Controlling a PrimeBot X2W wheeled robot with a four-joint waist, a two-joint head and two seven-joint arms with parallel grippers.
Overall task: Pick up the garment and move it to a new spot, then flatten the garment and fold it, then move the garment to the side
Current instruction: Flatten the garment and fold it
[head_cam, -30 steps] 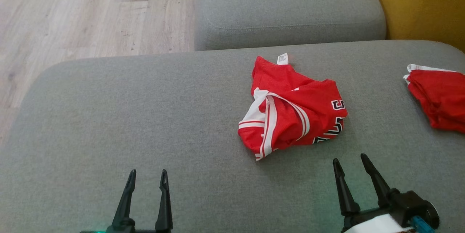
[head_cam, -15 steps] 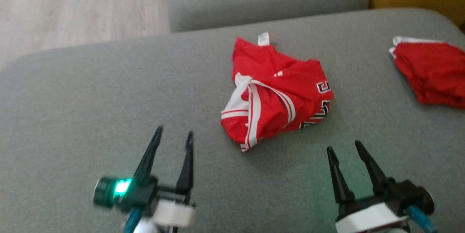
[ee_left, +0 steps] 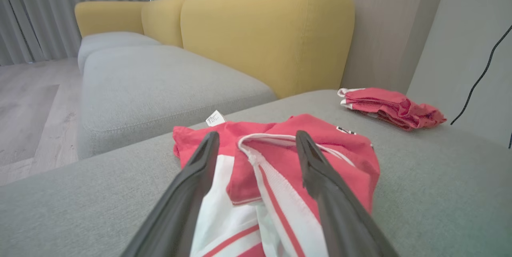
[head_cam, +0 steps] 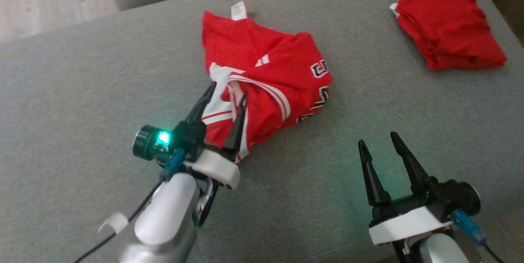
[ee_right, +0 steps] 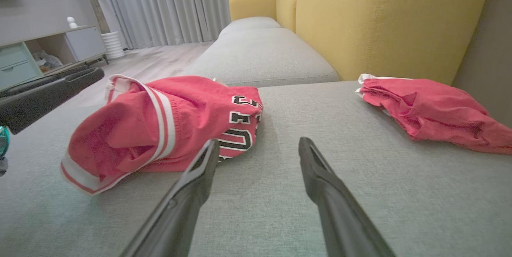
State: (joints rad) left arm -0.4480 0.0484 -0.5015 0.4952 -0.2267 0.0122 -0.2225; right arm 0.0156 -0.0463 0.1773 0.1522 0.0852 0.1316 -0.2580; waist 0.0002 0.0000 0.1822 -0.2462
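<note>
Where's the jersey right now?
In the head view the jersey lies crumpled mid-picture on the cushion, left of the folded red garment, with the open left gripper over its near white-striped edge.

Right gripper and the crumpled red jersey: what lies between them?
Bare grey cushion lies between the right gripper and the crumpled jersey; head and right wrist views show it.
</note>
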